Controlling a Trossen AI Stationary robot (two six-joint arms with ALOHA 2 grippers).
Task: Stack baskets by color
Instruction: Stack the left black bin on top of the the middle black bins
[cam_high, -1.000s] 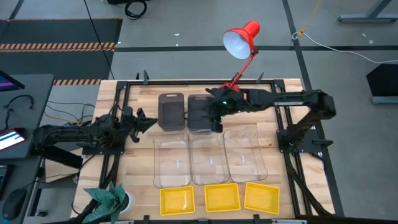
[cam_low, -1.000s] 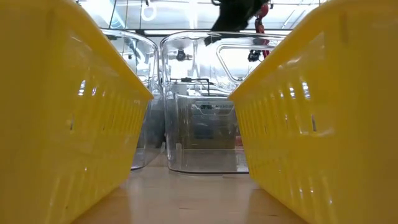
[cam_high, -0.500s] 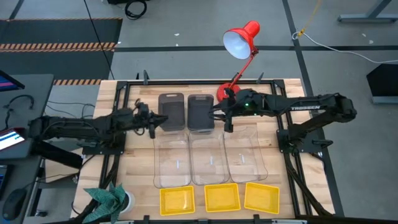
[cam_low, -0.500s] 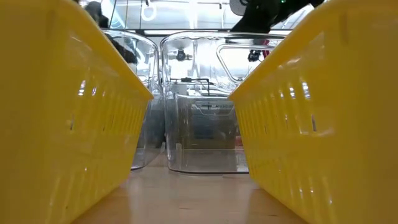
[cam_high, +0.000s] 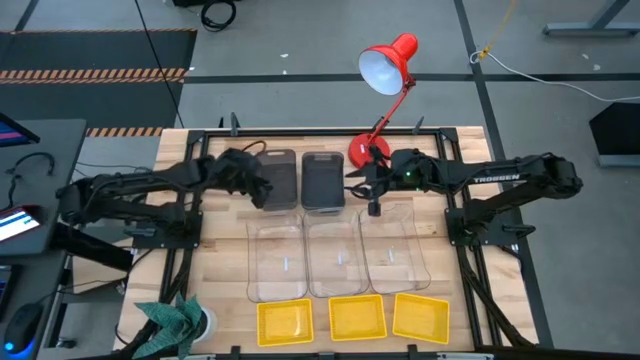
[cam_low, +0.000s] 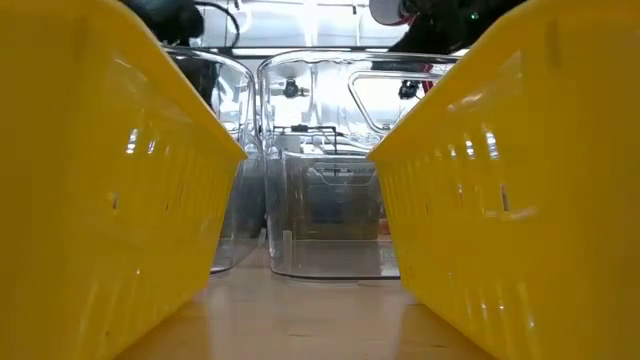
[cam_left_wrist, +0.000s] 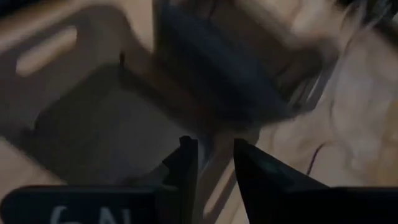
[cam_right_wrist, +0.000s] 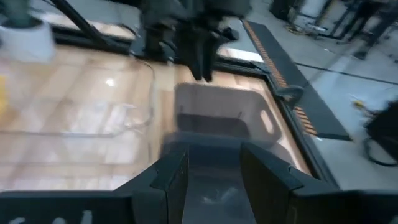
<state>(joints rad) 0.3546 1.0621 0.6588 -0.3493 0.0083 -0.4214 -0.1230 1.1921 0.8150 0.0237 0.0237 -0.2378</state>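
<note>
Two dark grey baskets (cam_high: 275, 180) (cam_high: 322, 180) stand side by side at the far middle of the table. Nearer stand three clear baskets (cam_high: 335, 258) in a row, and three yellow baskets (cam_high: 357, 317) line the near edge. My left gripper (cam_high: 260, 194) hangs over the left rim of the left grey basket (cam_left_wrist: 93, 118); its fingers (cam_left_wrist: 216, 165) stand a little apart and tilt downward. My right gripper (cam_high: 372, 203) is open (cam_right_wrist: 214, 168) just right of the right grey basket (cam_right_wrist: 217, 118), above the far end of the right clear basket.
A red desk lamp (cam_high: 385, 62) stands with its base (cam_high: 360, 150) at the far edge, beside my right arm. A green potted plant stands at the near left corner. Black frame rails (cam_high: 195, 200) run along the table's sides. Yellow baskets (cam_low: 100, 200) fill the low view.
My left gripper has swung from the table's left side toward the left grey basket and tipped downward over its rim. My right gripper has drawn back from over the right grey basket toward the table's right edge. The baskets have kept still.
</note>
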